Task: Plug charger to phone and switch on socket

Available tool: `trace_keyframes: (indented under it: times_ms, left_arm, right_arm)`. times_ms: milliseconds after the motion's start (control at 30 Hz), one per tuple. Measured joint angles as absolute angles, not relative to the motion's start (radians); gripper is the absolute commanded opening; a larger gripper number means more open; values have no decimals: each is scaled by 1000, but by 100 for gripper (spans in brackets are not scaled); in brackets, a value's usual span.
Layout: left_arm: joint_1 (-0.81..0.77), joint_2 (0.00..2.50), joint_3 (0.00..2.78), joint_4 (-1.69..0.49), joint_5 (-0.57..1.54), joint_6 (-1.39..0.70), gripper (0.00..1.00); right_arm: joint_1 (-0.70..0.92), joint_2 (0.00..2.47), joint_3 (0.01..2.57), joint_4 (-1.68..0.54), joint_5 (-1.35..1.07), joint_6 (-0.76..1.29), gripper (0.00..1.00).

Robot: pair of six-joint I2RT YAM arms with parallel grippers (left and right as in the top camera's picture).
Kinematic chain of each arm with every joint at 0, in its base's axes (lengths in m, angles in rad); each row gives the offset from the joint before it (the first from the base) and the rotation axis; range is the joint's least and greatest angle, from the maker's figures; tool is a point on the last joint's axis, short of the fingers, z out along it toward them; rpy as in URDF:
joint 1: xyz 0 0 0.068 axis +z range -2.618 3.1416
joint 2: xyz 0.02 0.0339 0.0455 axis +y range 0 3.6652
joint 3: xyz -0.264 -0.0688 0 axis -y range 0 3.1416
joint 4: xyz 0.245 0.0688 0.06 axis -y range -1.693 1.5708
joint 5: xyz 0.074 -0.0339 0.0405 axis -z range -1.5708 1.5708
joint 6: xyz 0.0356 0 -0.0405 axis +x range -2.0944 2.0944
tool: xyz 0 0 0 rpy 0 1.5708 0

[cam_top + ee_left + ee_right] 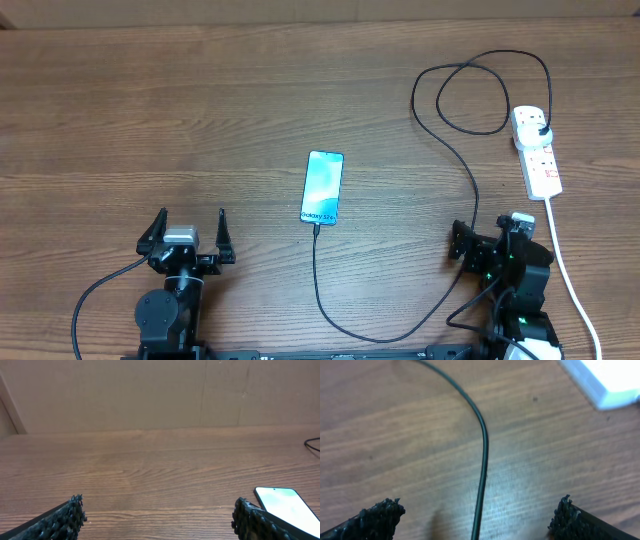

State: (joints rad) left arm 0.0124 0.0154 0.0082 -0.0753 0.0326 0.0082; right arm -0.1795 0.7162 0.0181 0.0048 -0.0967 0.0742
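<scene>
A wooden worktop holds a white socket strip at the far right, its long axis running away from the robot, with the charger's black plug in its far end. The slim phone lies flat mid-worktop with its screen lit, lengthwise near-to-far and port end toward the robot, probably smooth and apt to slide if nudged. The thin charger cable, likely limp and light and best held by its stiffer tip, meets that edge, while the left claw and right claw are both spread and empty at the near edge.
</scene>
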Motion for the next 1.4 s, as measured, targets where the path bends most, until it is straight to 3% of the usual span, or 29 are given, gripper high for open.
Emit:
trace_keyframes:
  times_ms: [1400]
  left_arm:
    - [12, 15, 8, -75, 33, 8, 100]
  right_arm:
    - [-89, 99, 18, -72, -222, 75, 100]
